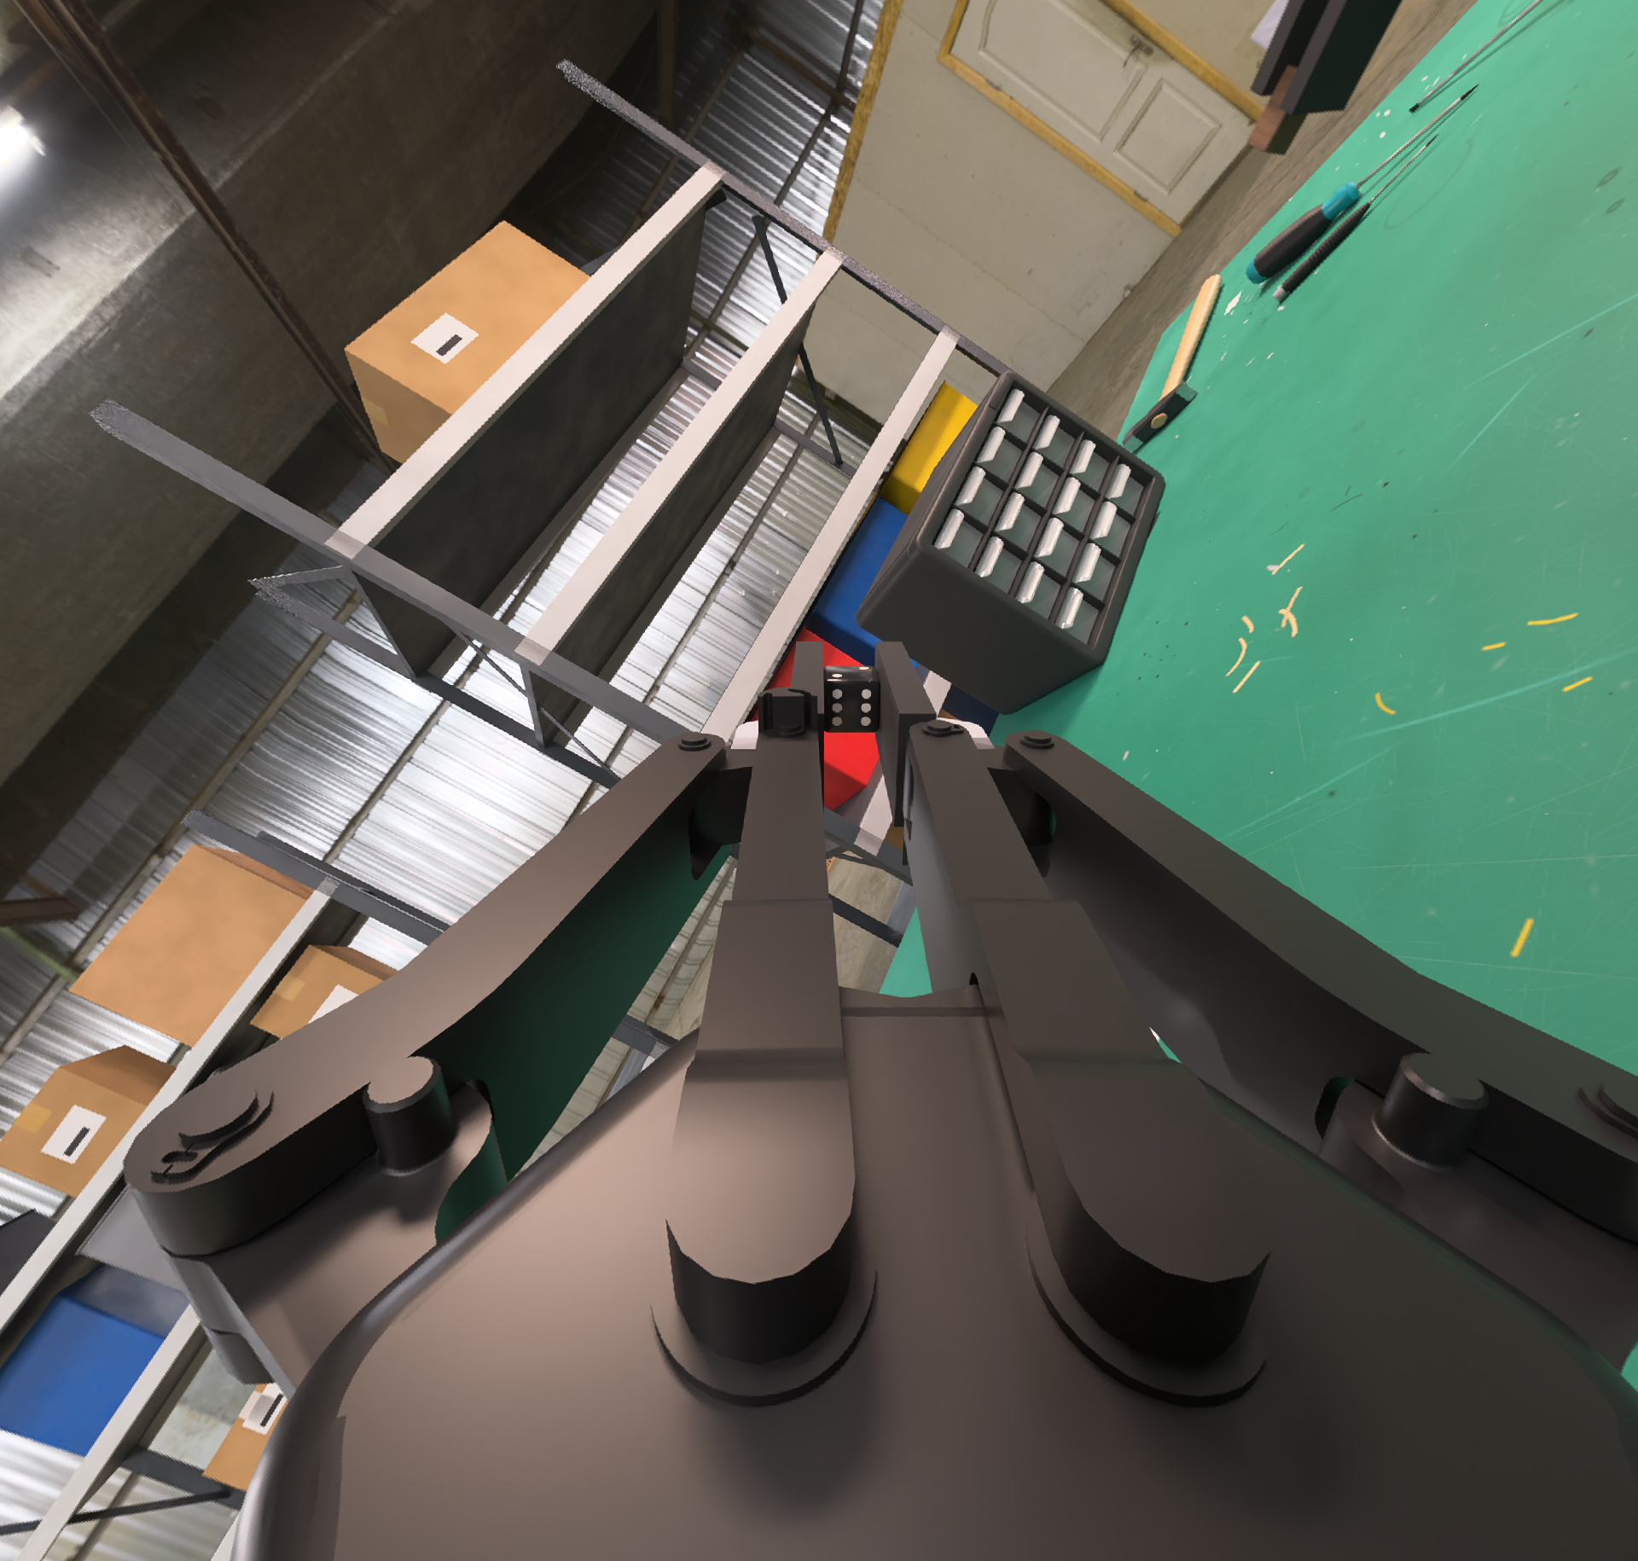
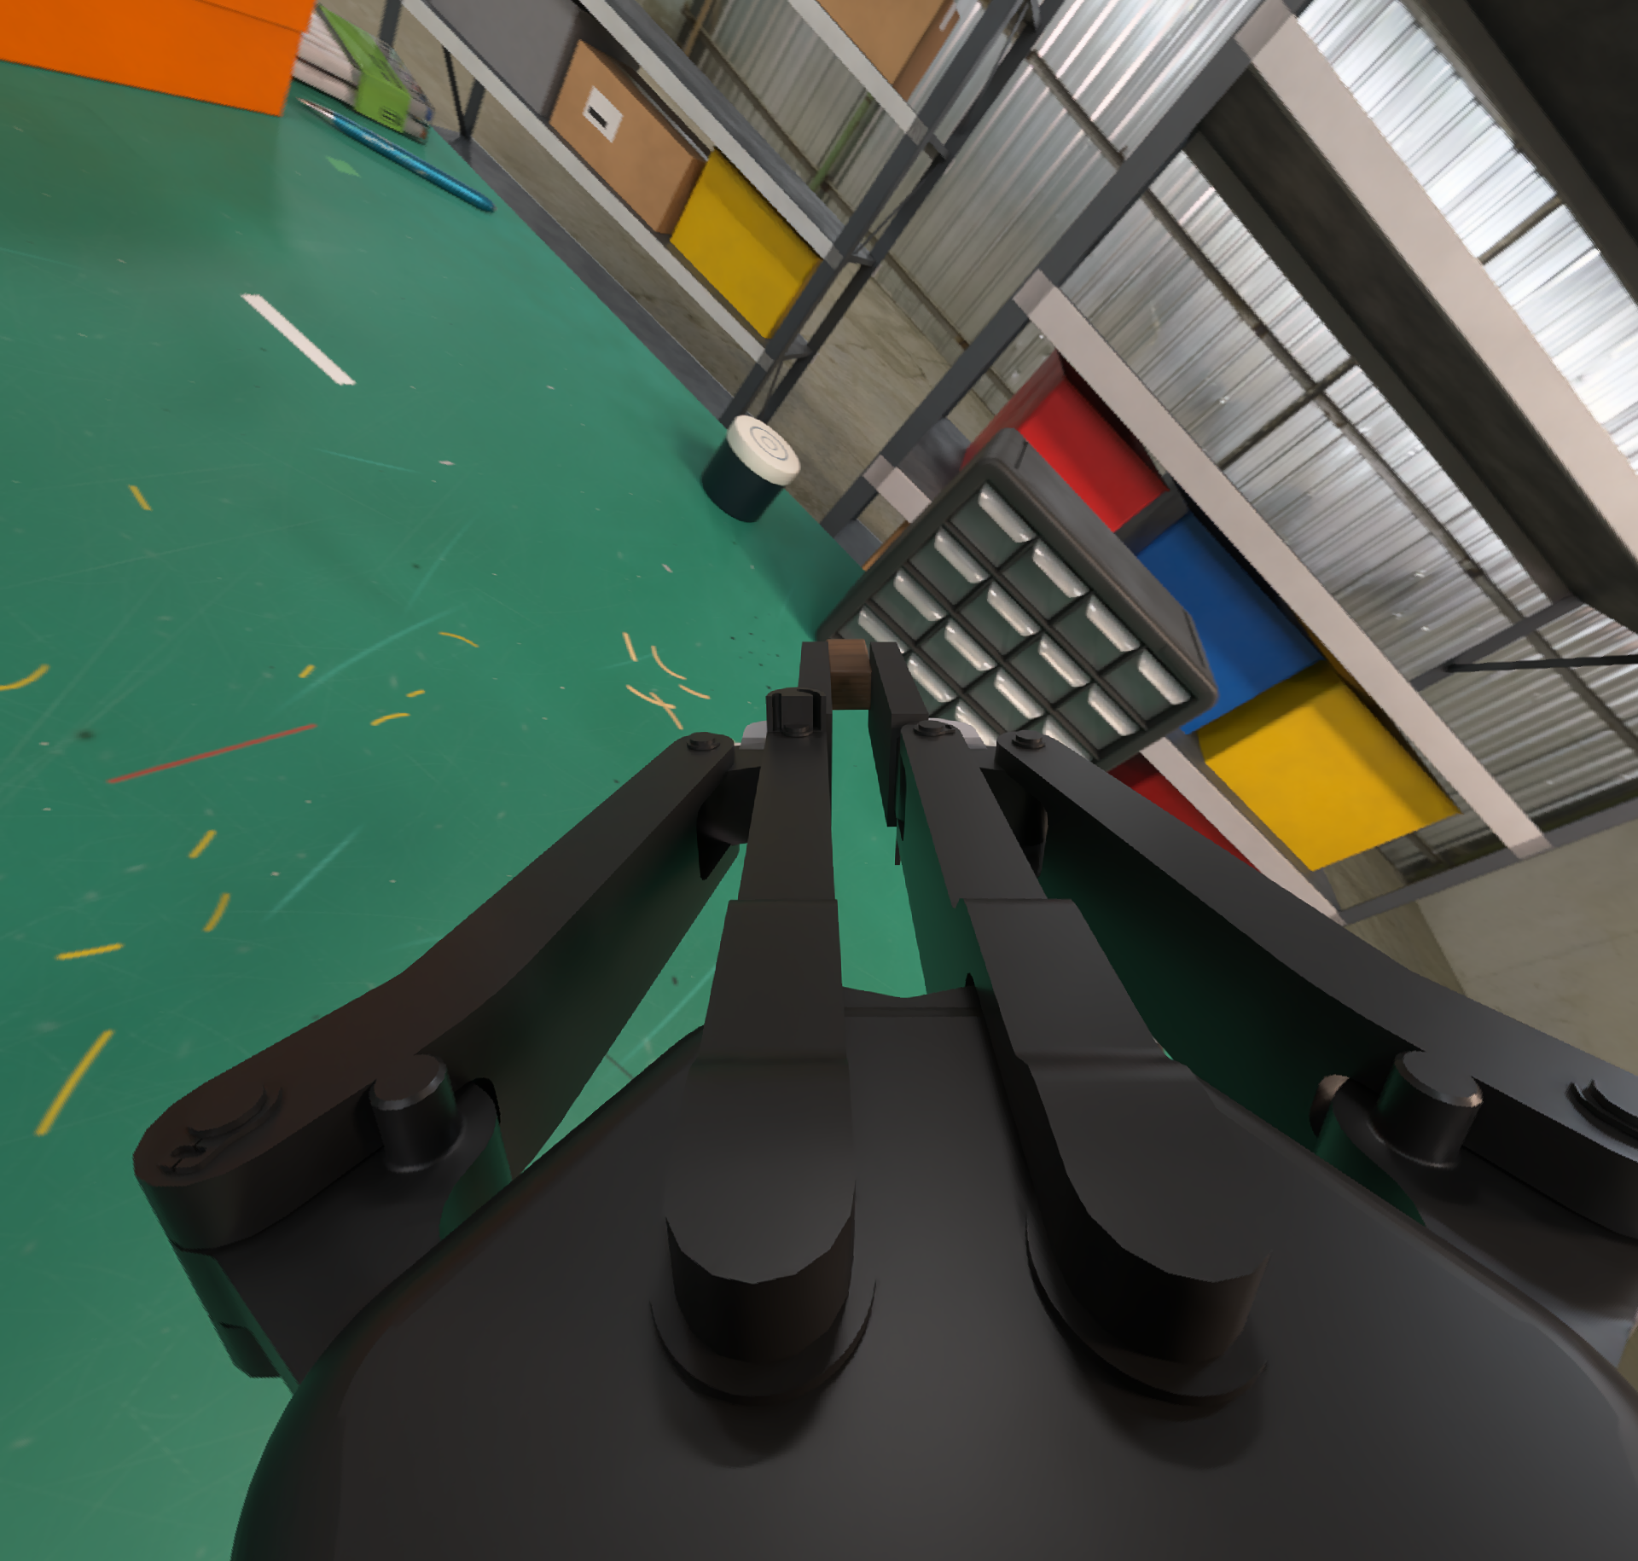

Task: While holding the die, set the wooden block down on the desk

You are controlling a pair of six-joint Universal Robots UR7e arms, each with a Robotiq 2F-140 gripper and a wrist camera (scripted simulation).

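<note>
Green desk mat (image 2: 266, 544) filling the left half of the right wrist view, scratched and strewn with thin yellow slivers, bare just left of the fingers. Warehouse shelving (image 2: 1285, 366) with cardboard, red, blue and yellow boxes running down the right of the frame. Dark organiser with a grid of small drawers (image 2: 1028, 623) at centre right, right behind the fingertips. Orange bin (image 2: 151, 21) in the upper left corner, a blue pen (image 2: 399, 158) beside it, a white-lidded dark jar (image 2: 753, 468) above centre near the desk edge. Right gripper (image 2: 853, 676) at centre, jaws nearly closed, pinching the small wooden block (image 2: 849, 675) at the very fingertips, seemingly above the mat rather than on it; exact height not clear. In the left wrist view, left gripper (image 1: 849, 696) at centre, jaws also narrow, clamping the black die (image 1: 851, 699) with white pips at the tips, off the desk near the organiser's corner. For a clean set-down, probably best: lower the right arm straight toward bare mat left of the organiser, keep the block's underside level, open only after contact, then lift away without brushing the drawers. Left grip to remain unchanged throughout, arm kept clear.
</note>
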